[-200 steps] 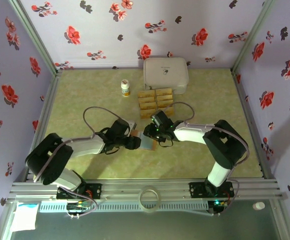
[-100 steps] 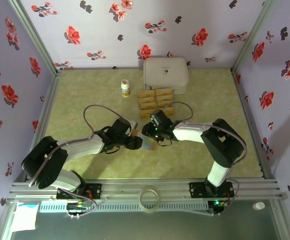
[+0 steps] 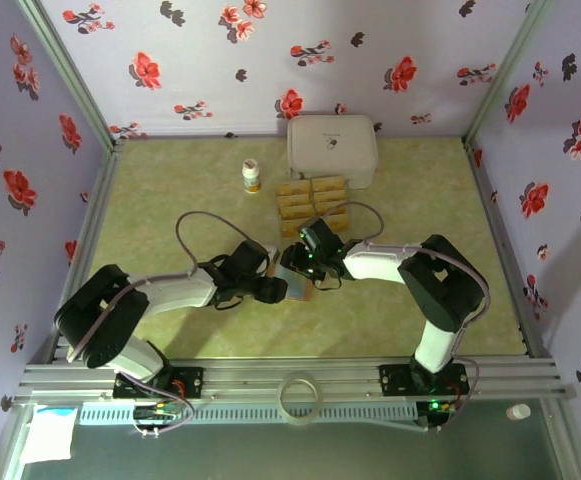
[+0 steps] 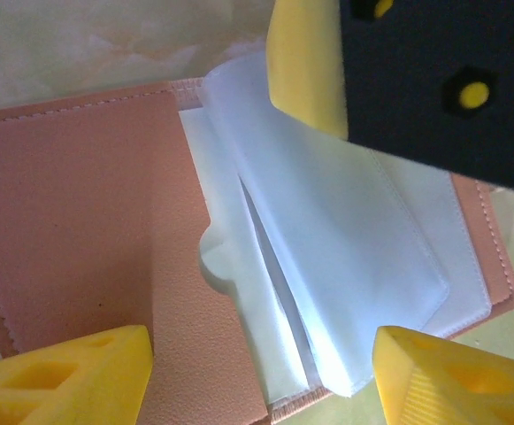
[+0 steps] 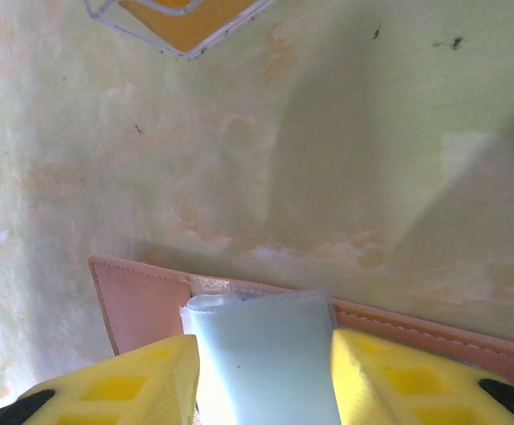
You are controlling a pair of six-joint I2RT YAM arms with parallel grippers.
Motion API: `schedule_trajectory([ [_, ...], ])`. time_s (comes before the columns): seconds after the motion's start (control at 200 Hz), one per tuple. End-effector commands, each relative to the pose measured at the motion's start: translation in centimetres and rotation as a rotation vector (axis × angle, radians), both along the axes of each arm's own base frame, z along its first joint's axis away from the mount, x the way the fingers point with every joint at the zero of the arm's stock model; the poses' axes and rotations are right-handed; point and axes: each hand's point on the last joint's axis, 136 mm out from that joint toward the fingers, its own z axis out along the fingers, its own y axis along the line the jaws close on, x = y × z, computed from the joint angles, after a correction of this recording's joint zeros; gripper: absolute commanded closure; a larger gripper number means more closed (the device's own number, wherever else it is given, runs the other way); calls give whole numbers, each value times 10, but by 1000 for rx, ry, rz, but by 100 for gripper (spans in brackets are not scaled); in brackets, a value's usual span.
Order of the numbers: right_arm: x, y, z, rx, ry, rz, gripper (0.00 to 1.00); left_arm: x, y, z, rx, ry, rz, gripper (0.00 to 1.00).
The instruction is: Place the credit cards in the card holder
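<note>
The card holder lies open mid-table, with a pinkish-tan cover and pale clear sleeves. My left gripper is open, its yellow fingers standing wide on either side of the holder's near edge. My right gripper comes in from the other side and is part open over a raised sleeve that spans the gap between its fingers. One of its fingers shows in the left wrist view. The gold credit cards lie in two rows behind the holder. One card shows in the right wrist view.
A large white rounded box stands at the back, just behind the cards. A small white bottle stands to its left. Flowered walls close in the green table on three sides.
My left gripper has opened wider. My right gripper has shifted slightly left, still over the sleeve.
</note>
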Motion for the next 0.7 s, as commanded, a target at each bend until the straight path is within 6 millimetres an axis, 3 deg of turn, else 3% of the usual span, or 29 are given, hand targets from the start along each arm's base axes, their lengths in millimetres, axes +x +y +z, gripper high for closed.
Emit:
schedule_trajectory([
  [0.0, -4, 2, -5, -10, 23, 4, 55, 5, 2, -7, 46, -16, 12, 32],
  [0.285, 0, 2, 13, -3, -10, 11, 39, 0, 12, -28, 91, 10, 26, 39],
  [0.51, 5, -12, 27, -11, -41, -19, 36, -4, 16, -38, 105, 28, 28, 44],
  [0.695, 4, -25, 25, -28, -41, -48, 36, -5, 16, -42, 107, 33, 27, 45],
])
